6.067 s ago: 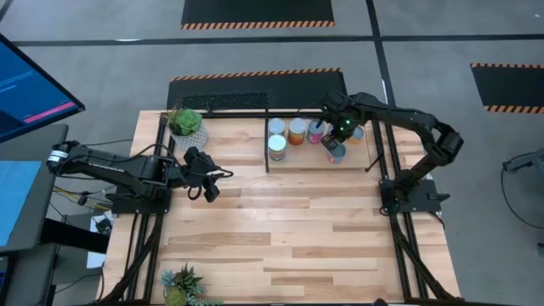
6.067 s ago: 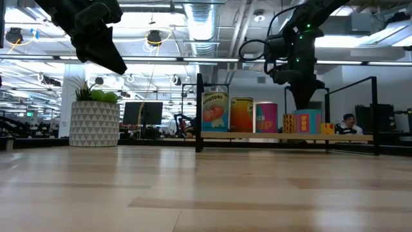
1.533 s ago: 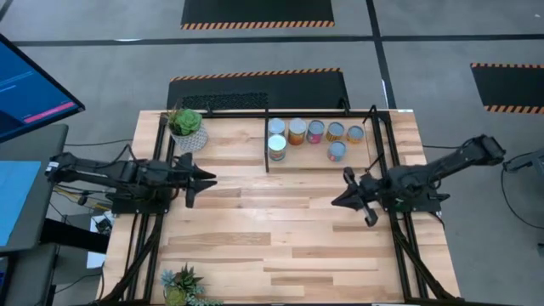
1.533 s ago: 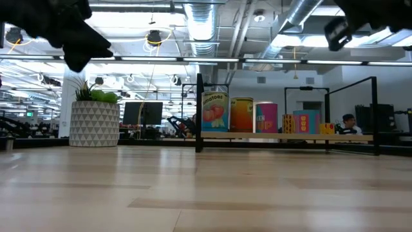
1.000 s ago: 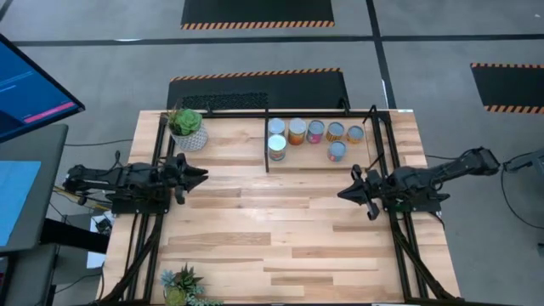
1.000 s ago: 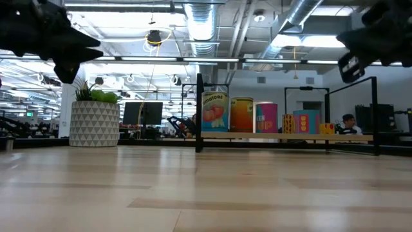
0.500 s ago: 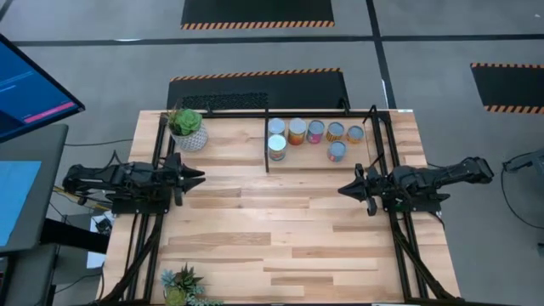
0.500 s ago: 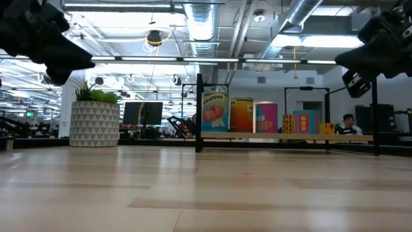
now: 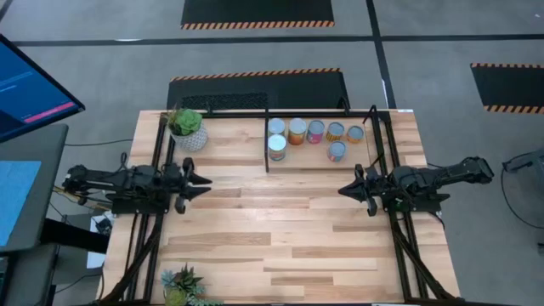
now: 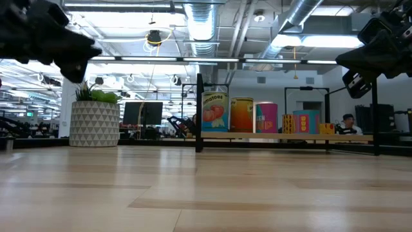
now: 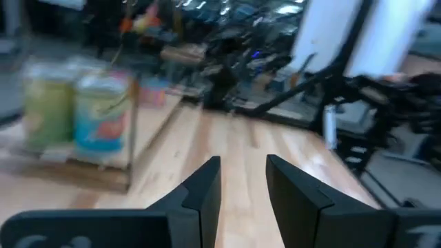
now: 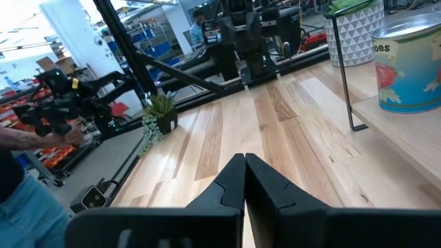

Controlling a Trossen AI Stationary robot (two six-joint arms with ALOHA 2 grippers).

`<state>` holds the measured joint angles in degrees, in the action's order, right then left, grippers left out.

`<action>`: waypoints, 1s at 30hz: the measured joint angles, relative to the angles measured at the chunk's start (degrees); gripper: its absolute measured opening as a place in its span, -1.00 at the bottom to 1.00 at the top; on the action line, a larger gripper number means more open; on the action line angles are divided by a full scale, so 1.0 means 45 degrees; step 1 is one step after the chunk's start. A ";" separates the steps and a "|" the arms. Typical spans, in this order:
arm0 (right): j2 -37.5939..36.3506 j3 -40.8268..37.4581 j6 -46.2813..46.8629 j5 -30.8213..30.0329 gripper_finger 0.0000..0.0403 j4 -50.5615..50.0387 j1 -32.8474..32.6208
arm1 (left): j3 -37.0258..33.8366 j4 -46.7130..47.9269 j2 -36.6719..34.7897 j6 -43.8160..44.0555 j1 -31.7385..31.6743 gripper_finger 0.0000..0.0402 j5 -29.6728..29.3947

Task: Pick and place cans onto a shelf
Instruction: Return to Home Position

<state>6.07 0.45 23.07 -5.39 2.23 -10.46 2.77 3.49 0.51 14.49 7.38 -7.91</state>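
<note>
Seven cans stand upright on the light wood shelf at the table's far right: five in a back row and two in front. In the low view they show in a row. My left gripper hovers by the table's left edge, open and empty. My right gripper hovers by the right edge, shut and empty. Both stand well away from the cans.
A potted plant in a white pot stands at the far left, left of the shelf's black rods. A second small plant stands at the near left corner. A person shows beyond the table.
My left gripper has shifted a little toward the table's near edge. My right arm has folded back and its gripper has risen slightly. The cans have kept still.
</note>
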 joint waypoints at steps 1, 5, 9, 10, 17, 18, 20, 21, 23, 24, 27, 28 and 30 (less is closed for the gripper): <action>0.0000 0.0000 0.0005 0.0000 -0.83 0.0001 0.0000 | -0.0083 -0.0349 0.0043 -0.0282 0.0004 -0.48 0.0319; 0.0000 -0.0005 0.0000 0.0000 -0.84 -0.0003 0.0000 | -0.0308 -0.0786 -0.0028 -0.1616 0.0010 -0.48 0.0649; 0.0000 -0.0009 0.0000 -0.0004 -0.85 -0.0003 0.0000 | -0.0311 -0.0788 -0.0004 -0.2025 0.0010 -0.48 0.0678; 0.0000 -0.0010 0.0000 -0.0003 -0.84 -0.0003 0.0000 | -0.0311 -0.0788 -0.0004 -0.1955 0.0010 -0.48 0.0678; 0.0000 -0.0010 -0.0005 -0.0005 -0.83 -0.0003 0.0000 | -0.0311 -0.0788 -0.0004 -0.1508 0.0010 -0.48 0.0678; 0.0000 -0.0010 -0.0005 -0.0005 -0.83 -0.0003 0.0000 | -0.0311 -0.0785 -0.0004 -0.1478 0.0010 -0.48 0.0678; 0.0000 -0.0010 -0.0005 -0.0005 -0.84 -0.0003 0.0000 | -0.0311 -0.0784 -0.0004 -0.1478 0.0010 -0.48 0.0678; 0.0000 -0.0010 -0.0010 -0.0005 -0.84 -0.0003 0.0000 | -0.0311 -0.0783 -0.0004 -0.1478 0.0010 -0.48 0.0678; 0.0000 -0.0010 -0.0010 -0.0005 -0.84 -0.0003 0.0000 | -0.0316 -0.0783 -0.0004 -0.1474 0.0010 -0.48 0.0678; 0.0000 -0.0013 -0.0010 -0.0005 -0.85 -0.0004 0.0000 | -0.0316 -0.0783 -0.0004 -0.1474 0.0010 -0.48 0.0678; 0.0000 -0.0015 -0.0025 -0.0005 -0.84 -0.0004 0.0000 | -0.0316 -0.0783 -0.0004 -0.1467 0.0005 -0.48 0.0678; 0.0000 -0.0015 -0.0029 -0.0005 -0.84 -0.0007 0.0000 | -0.0316 -0.0783 -0.0004 -0.1464 0.0000 -0.48 0.0678; 0.0000 -0.0015 -0.0029 -0.0005 -0.84 -0.0007 0.0000 | -0.0316 -0.0783 -0.0004 -0.1459 0.0000 -0.48 0.0678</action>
<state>6.07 0.38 22.94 -5.41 2.20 -10.46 1.34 -0.03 0.49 7.92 7.38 -4.86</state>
